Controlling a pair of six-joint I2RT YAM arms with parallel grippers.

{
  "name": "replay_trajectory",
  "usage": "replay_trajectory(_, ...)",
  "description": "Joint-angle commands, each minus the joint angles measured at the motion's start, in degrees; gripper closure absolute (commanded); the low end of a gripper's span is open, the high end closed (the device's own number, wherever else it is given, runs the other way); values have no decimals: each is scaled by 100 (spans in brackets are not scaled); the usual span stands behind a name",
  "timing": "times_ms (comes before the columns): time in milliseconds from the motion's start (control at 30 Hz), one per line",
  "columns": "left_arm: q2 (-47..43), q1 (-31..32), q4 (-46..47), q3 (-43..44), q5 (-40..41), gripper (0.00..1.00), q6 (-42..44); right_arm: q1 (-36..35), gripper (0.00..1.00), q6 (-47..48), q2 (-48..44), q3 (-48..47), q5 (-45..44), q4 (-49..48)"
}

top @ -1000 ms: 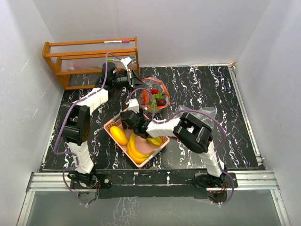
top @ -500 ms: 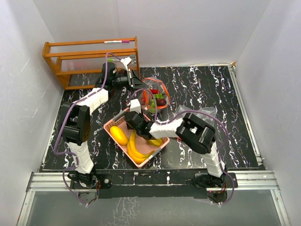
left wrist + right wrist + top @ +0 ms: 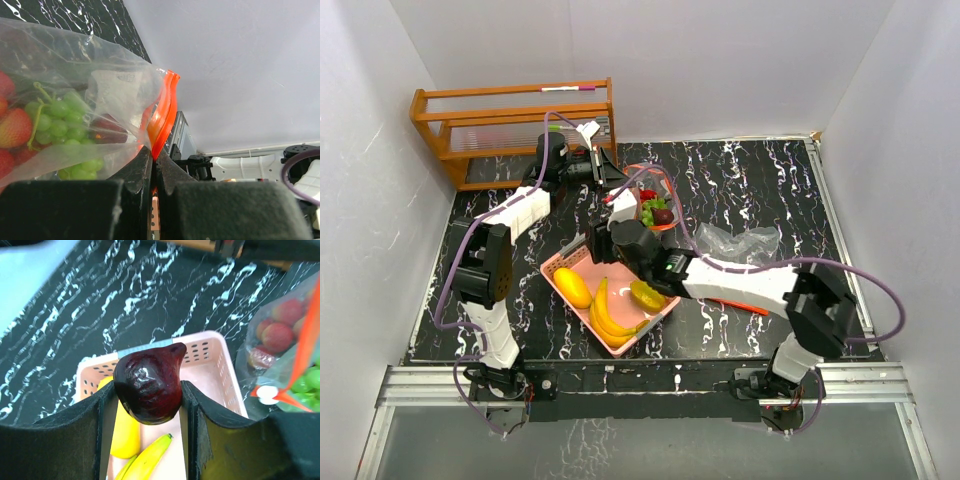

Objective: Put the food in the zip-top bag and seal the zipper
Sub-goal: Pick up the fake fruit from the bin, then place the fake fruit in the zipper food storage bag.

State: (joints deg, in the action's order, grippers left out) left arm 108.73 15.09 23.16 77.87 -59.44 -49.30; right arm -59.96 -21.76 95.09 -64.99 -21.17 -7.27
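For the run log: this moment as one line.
left claw: shut on bag zipper | right claw: shut on dark red fruit above pink basket | sealing: not done

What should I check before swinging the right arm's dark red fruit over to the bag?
1. Right gripper holding the dark red fruit: ok, clamped between both fingers above the pink basket.
2. Left gripper holding the bag: ok, shut on its orange zipper strip.
3. Bag mouth wide enough for the drop: cannot tell; the right arm hides part of it from above.
4. Earlier food inside the bag: ok, strawberries and green grapes show through it.
5. Basket emptied: not ok; the banana bunch and yellow mango-like fruit lie in it.
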Motion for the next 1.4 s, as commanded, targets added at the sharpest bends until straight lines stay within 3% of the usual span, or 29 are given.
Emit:
replay_trajectory(0,-332,-47,188,9,-214,100,-3,8,59,248,-683,-96,-435,329)
replay_trajectory(167,-373,-47,172,10,-247,100,-1,208,59,427,-794,-548,-1152,1063)
replay_trajectory(567,-365,-54,171,9,-251,100,2,1226,58,14,-1079,-472,-1030,1506)
replay_trajectory(633,-361,-51,210,9,-257,100,-32,1499,56,18,-1000,-471,-733,1464)
replay_trajectory(733,-351,-51,242,-17,-261,100,-61,1870,44,208,-790,-594,13,1270)
replay_trajectory(933,-322,-44,235,8,-284,100,-62,1946,22,546,-329,-1193,465,1532)
replay_trajectory(1133,-324,-50,228,10,-271,100,-77,1945,17,424,-860,-954,243,1507)
replay_trajectory(1367,-327,-41,449,-58,-319,100,-288,1959,18,-128,-1385,-489,-627,2537)
